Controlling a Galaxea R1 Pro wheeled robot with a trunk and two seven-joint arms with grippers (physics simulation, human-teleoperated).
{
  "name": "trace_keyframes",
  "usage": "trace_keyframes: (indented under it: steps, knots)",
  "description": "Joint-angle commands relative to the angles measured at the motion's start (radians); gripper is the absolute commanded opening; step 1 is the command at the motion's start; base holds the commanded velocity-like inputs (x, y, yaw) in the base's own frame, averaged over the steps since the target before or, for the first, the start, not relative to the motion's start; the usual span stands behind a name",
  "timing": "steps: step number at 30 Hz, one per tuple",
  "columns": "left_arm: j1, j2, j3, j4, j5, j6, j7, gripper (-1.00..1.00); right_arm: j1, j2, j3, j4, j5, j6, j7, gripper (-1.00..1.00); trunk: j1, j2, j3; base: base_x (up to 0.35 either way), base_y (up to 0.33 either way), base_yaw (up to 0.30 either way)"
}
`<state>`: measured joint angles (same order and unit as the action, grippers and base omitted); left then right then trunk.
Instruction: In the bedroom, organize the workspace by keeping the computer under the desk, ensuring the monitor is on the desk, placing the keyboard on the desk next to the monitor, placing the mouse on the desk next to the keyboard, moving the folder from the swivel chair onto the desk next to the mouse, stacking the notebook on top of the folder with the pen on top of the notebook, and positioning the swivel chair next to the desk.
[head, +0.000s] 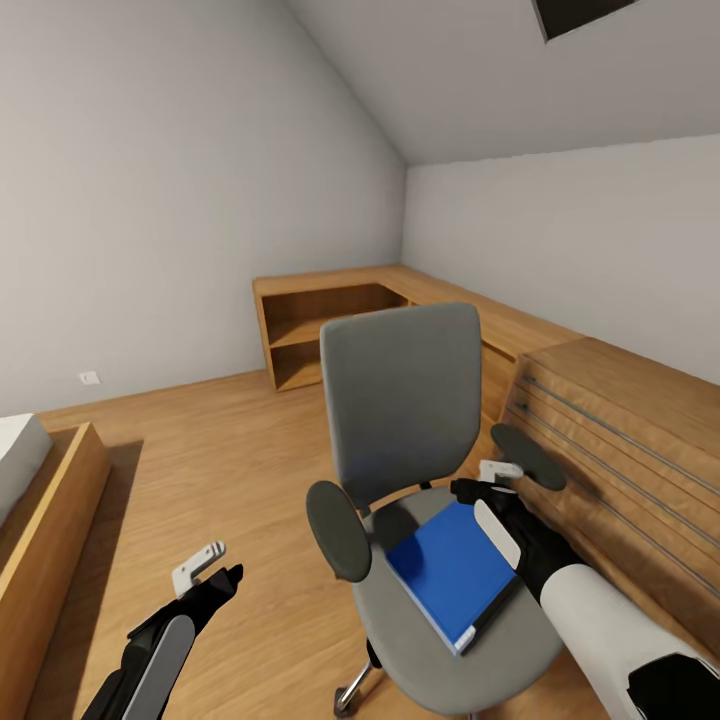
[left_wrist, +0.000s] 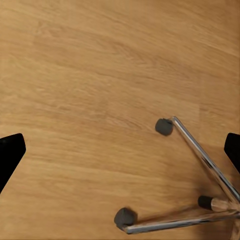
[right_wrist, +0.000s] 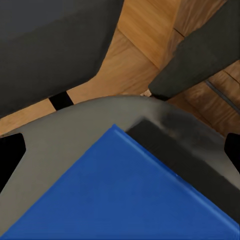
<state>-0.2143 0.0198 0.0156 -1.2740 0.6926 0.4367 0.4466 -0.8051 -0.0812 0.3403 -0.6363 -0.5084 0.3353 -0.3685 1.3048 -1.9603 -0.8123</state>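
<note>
The folder (head: 452, 572) lies flat on the swivel chair (head: 405, 400) seat. I see my right gripper (head: 487, 487) just above the folder's far edge, fingers spread and grasping nothing. My left gripper (head: 212, 570) hangs beside the chair over the floor (head: 230, 450), fingers likewise released.

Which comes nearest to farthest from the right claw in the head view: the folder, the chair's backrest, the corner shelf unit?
1. folder, on the swivel chair seat right beside the right claw.
2. backrest, upright behind the seat.
3. corner shelf unit, far back against the walls.
</note>
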Motion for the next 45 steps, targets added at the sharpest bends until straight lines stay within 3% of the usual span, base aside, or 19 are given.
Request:
trace_keyframes:
  steps: [1, 18, 34, 39, 45]
  knots:
    - [0.000, 0.000, 0.000, -0.002, 0.010, 0.002, 0.007, 1.00, -0.001, -0.001, 0.009, -0.002, -0.009, 0.003, -0.009, 1.00, 0.004, -0.008, -0.004, 0.000, 0.000, 0.000]
    - [0.000, 0.000, 0.000, -0.002, 0.010, 0.002, 0.007, 1.00, 0.000, 0.000, 0.009, -0.002, -0.007, 0.002, -0.009, 1.00, 0.069, -0.127, -0.057, 0.000, 0.000, 0.000]
    - [0.000, 0.000, 0.000, -0.002, 0.010, 0.002, 0.008, 1.00, 0.000, 0.001, 0.011, 0.000, -0.007, 0.002, -0.009, 1.00, 0.069, -0.127, -0.057, 0.000, 0.000, 0.000]
    - [0.000, 0.000, 0.000, -0.002, 0.010, 0.002, 0.008, 1.00, 0.000, 0.001, 0.011, 0.000, -0.007, 0.002, -0.009, 1.00, 0.088, -0.162, -0.073, 0.000, 0.000, 0.000]
    - [0.000, 0.000, 0.000, -0.002, 0.010, 0.002, 0.008, 1.00, 0.000, 0.001, 0.011, 0.000, -0.007, 0.002, -0.009, 1.00, 0.088, -0.162, -0.073, 0.000, 0.000, 0.000]
